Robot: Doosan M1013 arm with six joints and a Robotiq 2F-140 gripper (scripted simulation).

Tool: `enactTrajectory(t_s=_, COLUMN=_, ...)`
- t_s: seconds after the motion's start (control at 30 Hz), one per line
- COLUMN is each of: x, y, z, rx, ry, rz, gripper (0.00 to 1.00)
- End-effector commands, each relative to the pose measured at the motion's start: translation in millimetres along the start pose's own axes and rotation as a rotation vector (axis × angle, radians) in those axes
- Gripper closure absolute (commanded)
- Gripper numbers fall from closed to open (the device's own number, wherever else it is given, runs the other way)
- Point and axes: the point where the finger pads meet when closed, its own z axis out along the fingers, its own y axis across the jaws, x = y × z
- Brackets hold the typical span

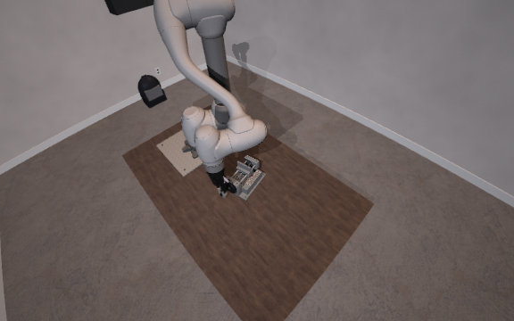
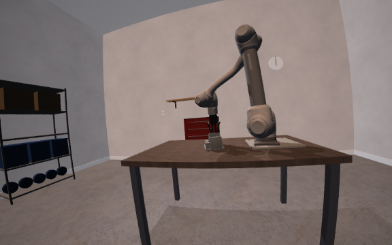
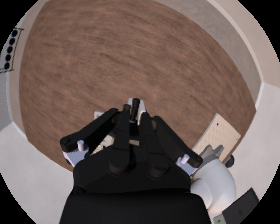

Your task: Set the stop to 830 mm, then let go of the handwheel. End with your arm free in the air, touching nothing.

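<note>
Black end effector (image 1: 224, 191) grips the small handwheel (image 3: 134, 106) of the grey stop fixture (image 1: 249, 177), centre frame on the dark wooden bench (image 1: 257, 250).

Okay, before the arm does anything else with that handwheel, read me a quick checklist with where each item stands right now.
1. Black gripper shut on the small pale handwheel: ok, fingers nearly together with it between them.
2. Grey stop fixture flat on the brown wooden table: ok.
3. Stop reads 830 mm: cannot tell, no scale is legible in any view.
4. Gripper released, as the task ends: not ok, not yet let go.
5. White arm apart from the fixture body: ok, only the gripper reaches it.
6. Beige base plate flat on the table: ok.
</note>
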Motion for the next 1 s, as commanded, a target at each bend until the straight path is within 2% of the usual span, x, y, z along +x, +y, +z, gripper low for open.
enactTrajectory(t_s=0.0, x=0, y=-3, z=2, rx=0.001, ry=0.000, rz=0.001, gripper=0.96)
enactTrajectory(t_s=0.47, x=0, y=-26, z=6, rx=0.001, ry=0.000, rz=0.001, gripper=0.96)
enactTrajectory(t_s=0.97, x=0, y=-47, z=-20, rx=0.001, ry=0.000, rz=0.001, gripper=0.96)
